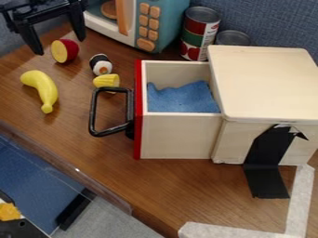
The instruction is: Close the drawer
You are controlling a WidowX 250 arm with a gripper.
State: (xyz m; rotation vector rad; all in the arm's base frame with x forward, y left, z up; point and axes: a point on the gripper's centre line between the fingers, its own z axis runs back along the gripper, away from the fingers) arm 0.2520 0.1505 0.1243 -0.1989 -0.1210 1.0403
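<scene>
Tool (60,45) at far left, above the table (180,195), fingers spread apart. Drawer (177,135) stands open, extending left from wooden cabinet (267,83), blue cloth (181,98) inside. Labelled can (200,32) upright beside toy microwave (169,23).

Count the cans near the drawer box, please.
2. One can stands between the toy microwave and the wooden box; the other can, partly hidden, is just behind the box. More could be hidden there.
</scene>
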